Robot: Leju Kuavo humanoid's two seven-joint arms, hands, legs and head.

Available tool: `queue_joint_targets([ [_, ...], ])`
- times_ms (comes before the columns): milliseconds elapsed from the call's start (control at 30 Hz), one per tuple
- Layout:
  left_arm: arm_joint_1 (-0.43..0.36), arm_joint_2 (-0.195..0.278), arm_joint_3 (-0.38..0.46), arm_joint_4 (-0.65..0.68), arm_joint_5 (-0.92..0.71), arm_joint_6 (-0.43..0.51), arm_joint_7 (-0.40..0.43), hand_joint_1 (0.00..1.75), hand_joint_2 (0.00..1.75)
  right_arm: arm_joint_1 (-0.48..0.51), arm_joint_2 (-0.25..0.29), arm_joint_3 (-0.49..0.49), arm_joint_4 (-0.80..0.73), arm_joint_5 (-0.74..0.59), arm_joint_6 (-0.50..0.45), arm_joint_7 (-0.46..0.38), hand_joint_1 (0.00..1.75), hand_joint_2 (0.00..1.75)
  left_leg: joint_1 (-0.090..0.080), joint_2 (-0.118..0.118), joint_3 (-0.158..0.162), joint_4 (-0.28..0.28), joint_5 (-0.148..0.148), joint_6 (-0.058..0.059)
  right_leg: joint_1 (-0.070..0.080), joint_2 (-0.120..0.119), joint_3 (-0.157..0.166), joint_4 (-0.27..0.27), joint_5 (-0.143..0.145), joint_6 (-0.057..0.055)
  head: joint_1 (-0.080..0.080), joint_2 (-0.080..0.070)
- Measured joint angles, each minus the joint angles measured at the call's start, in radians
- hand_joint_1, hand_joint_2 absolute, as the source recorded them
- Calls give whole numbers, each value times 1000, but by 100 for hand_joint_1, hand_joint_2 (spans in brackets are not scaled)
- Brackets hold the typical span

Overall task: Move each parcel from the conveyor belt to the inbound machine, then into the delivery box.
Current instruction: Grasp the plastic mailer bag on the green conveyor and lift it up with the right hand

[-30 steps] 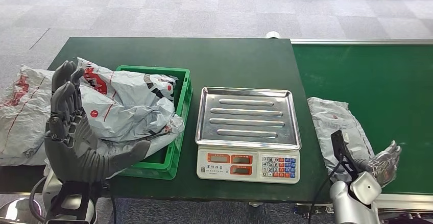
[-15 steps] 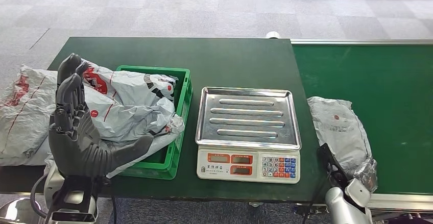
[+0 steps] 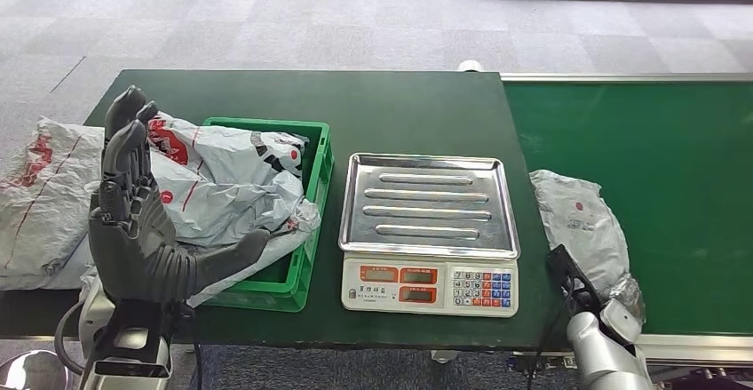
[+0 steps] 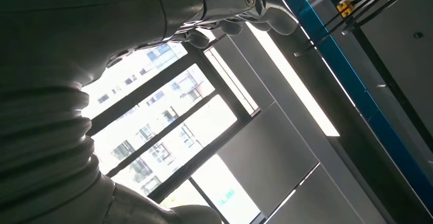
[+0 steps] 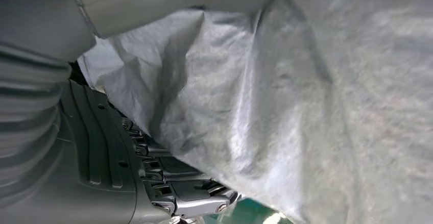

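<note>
1. We see the dark green table [image 3: 400, 106] carrying the crate and the scale, with the green conveyor belt [image 3: 657, 141] butting against its right side.
2. A heap of grey parcels [image 3: 222, 186] fills the green crate [image 3: 313, 230] and spills over its left edge onto the table.
3. The scale [image 3: 431, 230] stands between crate and belt, its steel tray bare.
4. Our left hand [image 3: 133, 221] is raised upright in front of the crate, fingers straight and apart, thumb stuck out sideways, holding nothing.
5. One grey parcel [image 3: 577, 226] lies on the belt's near left corner, just beside the scale.
6. Our right hand [image 5: 168, 183] is at that parcel's near end; in the right wrist view its dark fingers lie under the grey film with the thumb above it, gripping the parcel.
</note>
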Motion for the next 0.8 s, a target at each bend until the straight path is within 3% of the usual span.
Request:
queue_joint_targets([
  [667,-3,-9,0,0,-9,-2,4,0,175,8,-7,0,4,-11,-55,-19,175,175,0,0,-1,0,0,1,0,-1,0,0,-1,0,0,0],
  [800,-2,-9,0,0,-14,-1,4,0,175,22,-5,0,-10,-14,-112,-20,175,175,0,-2,-1,0,0,1,0,-2,0,0,-1,0,0,0],
])
